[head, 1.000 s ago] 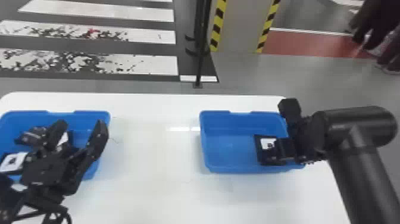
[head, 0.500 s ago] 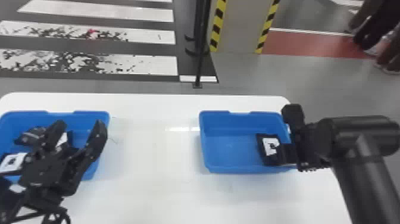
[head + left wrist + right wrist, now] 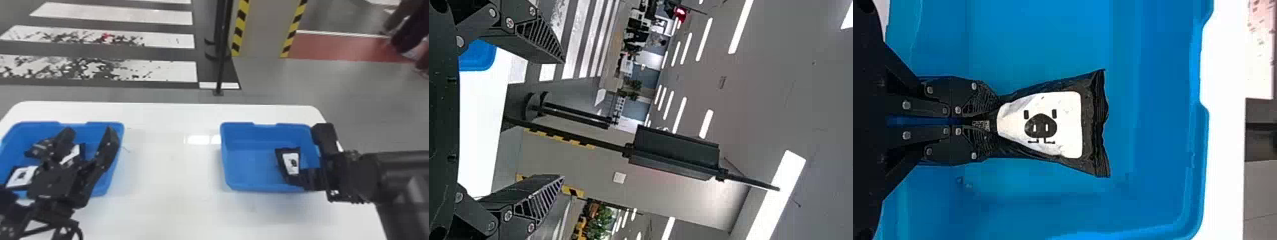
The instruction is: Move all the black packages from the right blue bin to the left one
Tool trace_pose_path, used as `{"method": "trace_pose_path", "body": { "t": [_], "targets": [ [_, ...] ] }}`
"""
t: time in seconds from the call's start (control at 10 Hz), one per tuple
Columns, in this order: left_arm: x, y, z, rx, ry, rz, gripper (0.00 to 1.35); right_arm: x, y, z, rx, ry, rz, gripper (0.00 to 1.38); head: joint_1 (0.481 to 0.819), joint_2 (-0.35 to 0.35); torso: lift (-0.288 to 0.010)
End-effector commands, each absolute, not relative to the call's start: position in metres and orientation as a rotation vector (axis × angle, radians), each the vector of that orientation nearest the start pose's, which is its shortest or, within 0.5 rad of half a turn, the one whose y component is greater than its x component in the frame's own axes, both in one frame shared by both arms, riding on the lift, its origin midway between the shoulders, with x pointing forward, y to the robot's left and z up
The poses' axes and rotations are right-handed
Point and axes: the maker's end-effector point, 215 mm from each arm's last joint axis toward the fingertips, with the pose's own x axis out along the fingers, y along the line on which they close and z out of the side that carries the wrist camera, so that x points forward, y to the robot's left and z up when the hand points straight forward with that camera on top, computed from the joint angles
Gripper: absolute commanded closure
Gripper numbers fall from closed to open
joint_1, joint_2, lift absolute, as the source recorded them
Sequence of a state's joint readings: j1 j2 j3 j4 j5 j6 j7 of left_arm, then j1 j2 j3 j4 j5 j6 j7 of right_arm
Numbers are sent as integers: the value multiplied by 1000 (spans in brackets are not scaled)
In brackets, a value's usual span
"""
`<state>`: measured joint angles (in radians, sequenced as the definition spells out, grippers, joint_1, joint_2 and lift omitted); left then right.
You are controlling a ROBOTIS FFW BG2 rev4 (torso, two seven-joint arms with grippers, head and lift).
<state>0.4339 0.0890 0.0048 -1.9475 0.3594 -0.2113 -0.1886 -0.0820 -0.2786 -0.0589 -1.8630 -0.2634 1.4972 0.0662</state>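
Pinching the black package (image 3: 1073,125) by one end in the right tool (image 3: 994,124), along its long axis, perhaps barely lifted; needs carrying leftward to the left bin (image 3: 107,125).

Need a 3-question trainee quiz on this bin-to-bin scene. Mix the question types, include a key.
1. True or false: the right gripper is shut on a black package.
2. Multiple choice: which has more packages visible in it?
a) the right bin
b) the left bin
c) both the same
3. Fill in: the fingers of the left gripper are ____ (open/shut).

Key: 1 true; 2 b; 3 open.
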Motion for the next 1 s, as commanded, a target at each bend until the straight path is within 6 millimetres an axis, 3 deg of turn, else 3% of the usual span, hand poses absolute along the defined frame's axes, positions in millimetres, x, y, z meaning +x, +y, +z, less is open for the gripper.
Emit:
{"method": "trace_pose_path", "body": {
  "t": [0.0,0.3,0.5,0.6,0.7,0.9],
  "targets": [
    [457,221,-288,-263,-178,-178,234,470,-306,-489,10,1009,70,1111,695,-113,-140],
    [457,220,-288,-266,-178,-179,234,498,-301,-469,25,881,109,1111,695,-101,-140],
    [457,219,-288,-271,-180,-180,234,525,-276,-424,33,720,201,1111,695,-89,-140],
    [457,216,-285,-273,-187,-185,231,539,-253,-392,38,619,282,1111,695,-73,-140],
    [456,212,-282,-278,-197,-192,228,546,-217,-365,45,534,397,1111,695,-50,-140],
    [456,192,-266,-345,-231,-234,234,548,-142,-331,45,436,619,1111,695,-1,-140]
  ]
}}
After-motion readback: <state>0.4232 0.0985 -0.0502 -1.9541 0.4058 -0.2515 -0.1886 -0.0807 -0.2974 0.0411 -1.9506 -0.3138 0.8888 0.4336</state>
